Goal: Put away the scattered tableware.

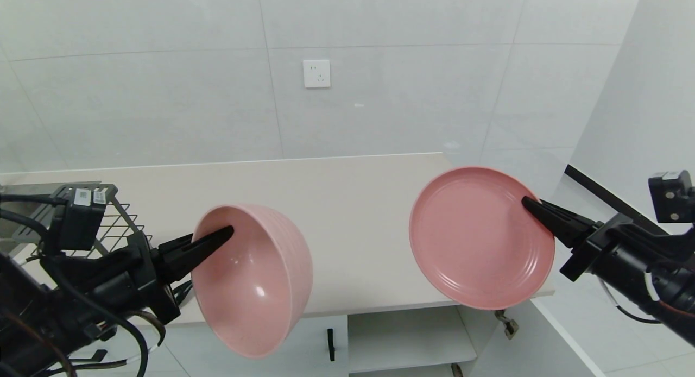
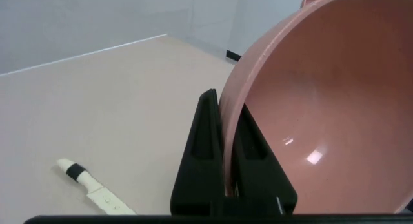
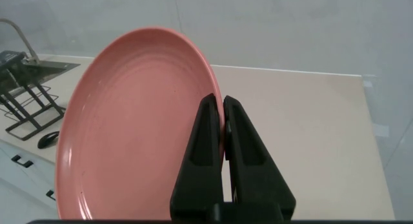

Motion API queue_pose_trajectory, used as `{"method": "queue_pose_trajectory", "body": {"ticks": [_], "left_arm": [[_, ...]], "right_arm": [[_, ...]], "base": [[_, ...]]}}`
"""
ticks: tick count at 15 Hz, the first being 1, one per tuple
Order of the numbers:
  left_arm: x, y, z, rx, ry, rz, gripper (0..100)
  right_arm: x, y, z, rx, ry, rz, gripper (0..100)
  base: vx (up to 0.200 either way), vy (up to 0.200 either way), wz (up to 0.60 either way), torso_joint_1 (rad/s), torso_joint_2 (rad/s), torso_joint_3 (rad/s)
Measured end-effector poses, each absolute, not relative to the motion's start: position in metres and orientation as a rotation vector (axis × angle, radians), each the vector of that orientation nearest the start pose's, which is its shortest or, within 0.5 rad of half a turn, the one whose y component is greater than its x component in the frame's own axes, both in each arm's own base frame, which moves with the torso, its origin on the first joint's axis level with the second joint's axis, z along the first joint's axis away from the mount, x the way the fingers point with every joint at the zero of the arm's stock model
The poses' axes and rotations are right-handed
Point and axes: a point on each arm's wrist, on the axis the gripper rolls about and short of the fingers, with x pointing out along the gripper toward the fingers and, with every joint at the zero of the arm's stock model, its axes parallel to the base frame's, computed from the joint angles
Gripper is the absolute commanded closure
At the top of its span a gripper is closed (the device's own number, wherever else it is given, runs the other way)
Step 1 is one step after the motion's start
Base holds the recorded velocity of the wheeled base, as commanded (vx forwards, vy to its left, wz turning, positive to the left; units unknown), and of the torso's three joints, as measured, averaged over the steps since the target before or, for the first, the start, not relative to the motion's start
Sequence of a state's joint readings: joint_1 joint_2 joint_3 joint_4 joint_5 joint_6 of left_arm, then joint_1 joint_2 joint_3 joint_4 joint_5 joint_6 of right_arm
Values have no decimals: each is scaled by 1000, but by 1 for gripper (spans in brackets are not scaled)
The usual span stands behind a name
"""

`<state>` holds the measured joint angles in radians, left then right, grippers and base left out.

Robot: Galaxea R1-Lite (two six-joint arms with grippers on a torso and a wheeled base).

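pink bowl [image 1: 260,290] and pink plate [image 1: 478,241] hang tilted over the front edge of the counter [image 1: 353,203], my left gripper [image 1: 228,233] and right gripper [image 1: 526,202] each clamped on a rim; mid-carry, i reckon, and next i'd steer both toward the wire rack [image 1: 117,225].

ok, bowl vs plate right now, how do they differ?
The bowl is deep and round-walled; the plate is shallow, nearly flat. The left gripper pinches the bowl's rim; the right gripper pinches the plate's. Shared: both pink, tipped on edge, held off the counter.
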<state>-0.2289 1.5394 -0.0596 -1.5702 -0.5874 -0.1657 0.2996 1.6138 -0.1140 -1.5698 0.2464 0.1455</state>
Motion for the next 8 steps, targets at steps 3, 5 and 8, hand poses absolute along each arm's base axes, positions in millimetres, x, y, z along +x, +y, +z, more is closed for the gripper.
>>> {"method": "queue_pose_trajectory", "body": {"ticks": [3, 5, 8], "left_arm": [[170, -45, 136, -156, -13, -552, 100], [170, -50, 131, -128, -4, -443, 100], [171, -65, 120, -6, 31, -404, 100]], "right_arm": [[193, 66, 135, 141, -18, 552, 100], [194, 66, 136, 142, -22, 549, 100], [195, 66, 136, 138, -26, 547, 100]], "base": [[0, 0, 0, 0, 0, 0], [0, 0, 0, 0, 0, 0], [0, 0, 0, 0, 0, 0]]}}
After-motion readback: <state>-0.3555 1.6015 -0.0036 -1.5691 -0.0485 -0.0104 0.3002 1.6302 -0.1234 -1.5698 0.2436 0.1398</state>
